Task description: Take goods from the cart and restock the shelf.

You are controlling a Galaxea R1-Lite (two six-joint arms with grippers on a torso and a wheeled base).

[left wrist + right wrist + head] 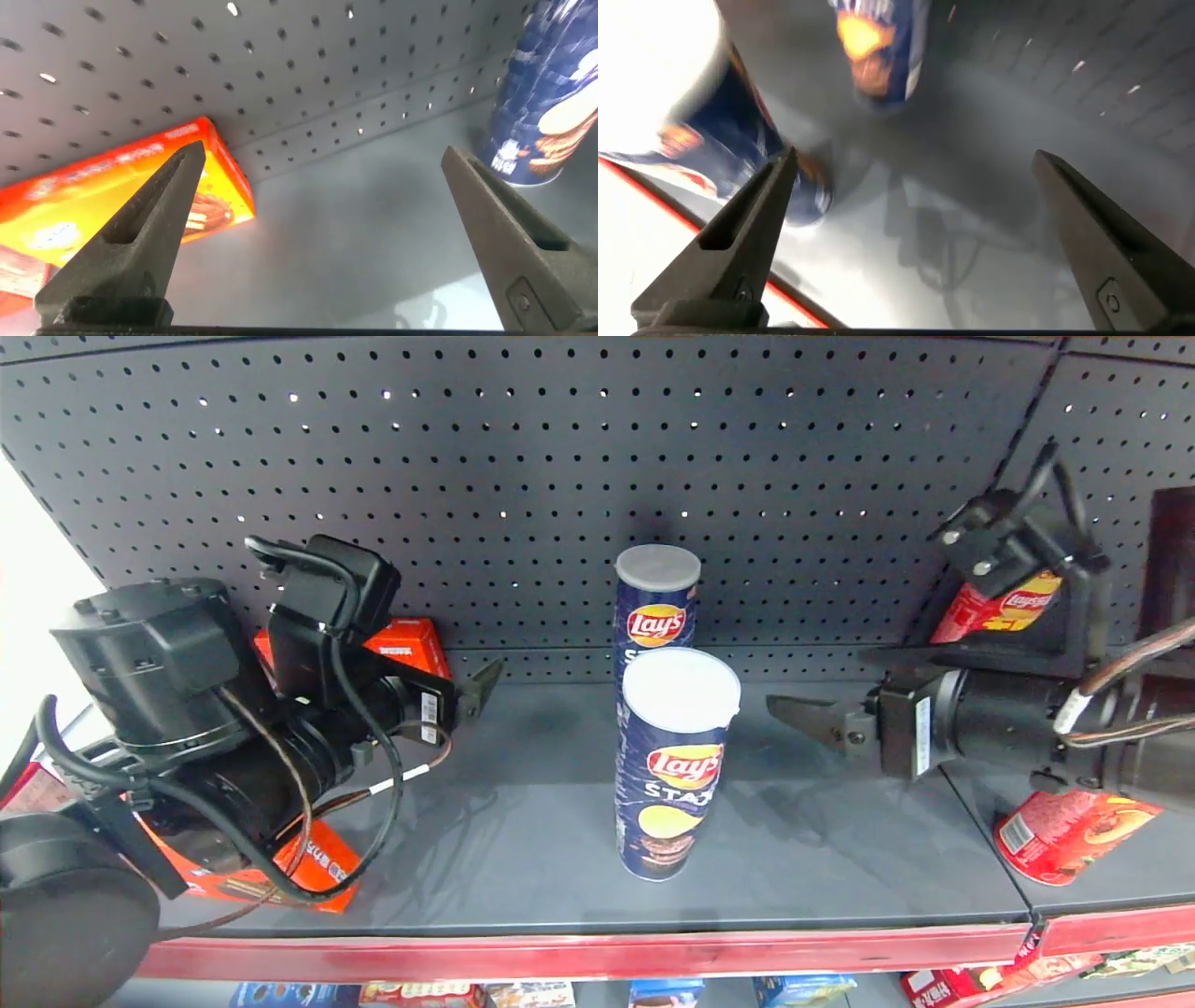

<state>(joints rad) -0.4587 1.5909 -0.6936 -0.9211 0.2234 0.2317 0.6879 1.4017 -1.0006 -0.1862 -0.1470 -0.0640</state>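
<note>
Two tall cylindrical tubes upright mid-shelf, one behind the other: near can (672, 775) in glossy dark blue wrap with a flat white lid, far can (656, 607) the same, with a greyish lid, close to the perforated back panel (560, 448). Both on the smooth matte grey metal shelf (523, 840), edged in front by a shiny red strip (560, 952). At left, left gripper (467, 695) (322, 154) with tapered black fingers spread wide, clasping nothing, well apart from the cans. At right, right gripper (803, 719) (913, 157) likewise gaping wide and empty, near the near can yet clear of it. Flat orange cartons at far left (411, 644) and near left (317, 868), partly behind the left arm. On the right, red round cans standing upright.
</note>
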